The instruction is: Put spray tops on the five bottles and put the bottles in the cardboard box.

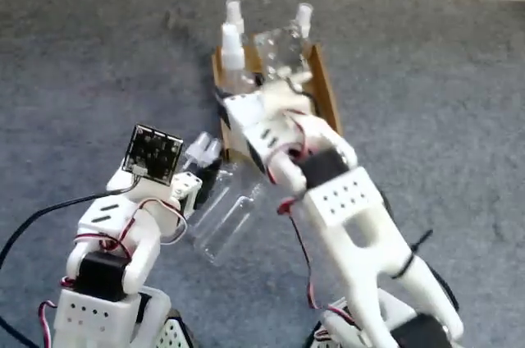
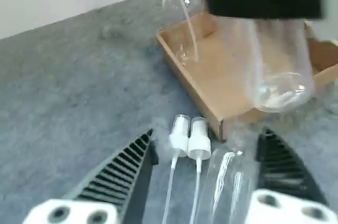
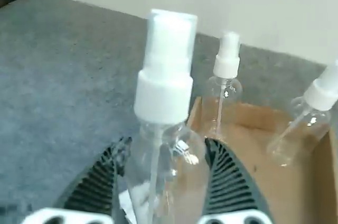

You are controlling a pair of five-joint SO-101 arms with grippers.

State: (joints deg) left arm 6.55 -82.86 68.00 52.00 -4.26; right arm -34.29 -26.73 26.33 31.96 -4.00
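Observation:
My right gripper [image 1: 239,85] [image 3: 163,155] is shut on a clear bottle [image 3: 158,174] [image 1: 233,61] [image 2: 274,65] that carries a white spray top [image 3: 165,76]. It holds the bottle upright over the left side of the cardboard box [image 1: 326,89] [image 2: 211,76] [image 3: 248,123]. Two more topped bottles [image 3: 226,78] [image 3: 310,110] [image 1: 234,13] [image 1: 303,18] stand at the box's far end. My left gripper [image 1: 201,174] [image 2: 203,171] is open, low over the carpet. Beyond its fingers lie two loose spray tops [image 2: 189,138] [image 1: 205,149] and a topless clear bottle [image 2: 224,182].
Two topless clear bottles [image 1: 230,215] lie side by side on the grey carpet [image 1: 98,77] just in front of the box, between the two arms. A pale wall runs behind the box. Open carpet lies to the left and right.

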